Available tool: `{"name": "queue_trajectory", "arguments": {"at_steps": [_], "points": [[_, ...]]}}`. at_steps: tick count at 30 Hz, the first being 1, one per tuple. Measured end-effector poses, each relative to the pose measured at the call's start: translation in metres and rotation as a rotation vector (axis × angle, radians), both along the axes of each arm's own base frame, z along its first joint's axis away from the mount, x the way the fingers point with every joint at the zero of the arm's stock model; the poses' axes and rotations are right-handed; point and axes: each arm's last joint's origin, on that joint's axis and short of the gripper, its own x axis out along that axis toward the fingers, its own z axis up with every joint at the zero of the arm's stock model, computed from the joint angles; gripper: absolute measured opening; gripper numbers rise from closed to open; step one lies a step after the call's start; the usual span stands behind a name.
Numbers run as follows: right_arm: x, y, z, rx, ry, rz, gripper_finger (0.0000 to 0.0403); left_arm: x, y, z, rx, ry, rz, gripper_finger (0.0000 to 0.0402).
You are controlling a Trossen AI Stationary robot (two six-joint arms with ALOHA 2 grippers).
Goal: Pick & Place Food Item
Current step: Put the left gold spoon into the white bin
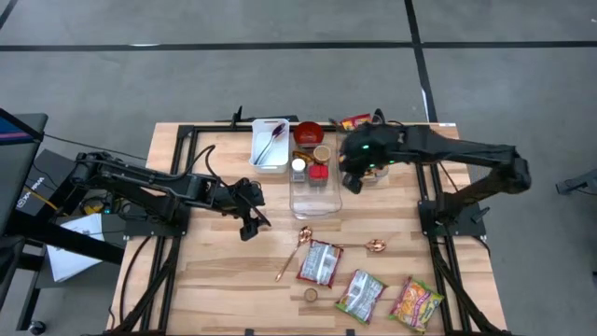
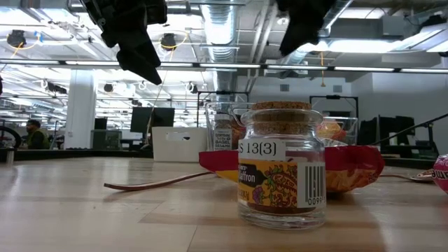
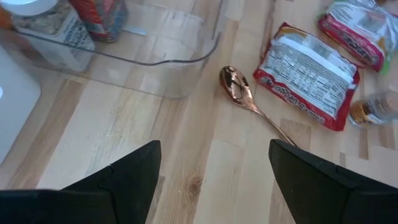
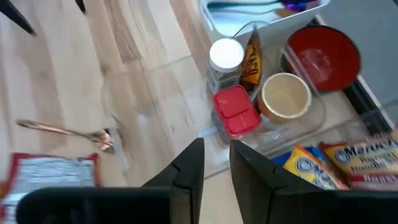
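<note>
- Left gripper (image 1: 254,224) hangs over bare wood at the table's middle left, jaws spread wide, nothing between them.
- Right gripper (image 1: 347,174) is up at the back, above the right edge of the clear bin (image 1: 314,198); its fingers (image 4: 189,168) stand close together with a slim gap, and nothing shows between them.
- Food items lie on the front half of the table: a red-edged packet (image 1: 320,262) lying nearly lengthwise front to back, just in front of the bin.
- To its right, a green packet (image 1: 361,294) tilted on a diagonal, then a bright multicoloured packet (image 1: 416,303) near the front right, also slanted.
- A small cork-topped jar (image 2: 281,166) stands upright near the front edge; its label reads "13(3)" and, partly cut off, "ffron", with a barcode at the side.
- One copper spoon (image 1: 293,250) runs diagonally, bowl toward the bin; a second spoon (image 1: 364,245) lies crosswise, bowl to the right.
- Inside the bin: a white-capped jar (image 4: 225,60), a red-lidded container (image 4: 236,112) and a cork-lidded jar (image 4: 285,98), all upright.
- A red bowl (image 1: 309,133) sits behind the bin and a white tray (image 1: 270,145) to the bin's left.
- Behind the bin's right, yellow packs (image 4: 348,165) show lettering beginning "Maru".
</note>
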Motion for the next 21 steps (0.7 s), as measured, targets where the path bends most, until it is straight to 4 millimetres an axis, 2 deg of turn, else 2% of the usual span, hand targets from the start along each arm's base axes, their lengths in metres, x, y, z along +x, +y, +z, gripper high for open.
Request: {"name": "queue_trajectory", "arguments": {"at_steps": [6, 13, 17, 21], "points": [[-0.033, 0.013, 0.018, 0.038, -0.003, -0.008, 0.0071, -0.001, -0.004, 0.000, 0.011, 0.004, -0.060, 0.0294], [-0.057, 0.046, 0.030, 0.068, -0.008, 0.095, 0.0071, 0.001, -0.012, 0.008, -0.023, -0.079, -0.103, 0.0294], [-0.069, 0.060, 0.033, 0.112, 0.010, 0.098, 0.0071, -0.002, -0.013, 0.017, -0.053, -0.135, -0.093, 0.0294], [-0.080, 0.064, 0.029, 0.138, 0.089, 0.047, 0.0080, -0.011, -0.011, 0.022, -0.109, -0.128, -0.038, 0.0294]]}}
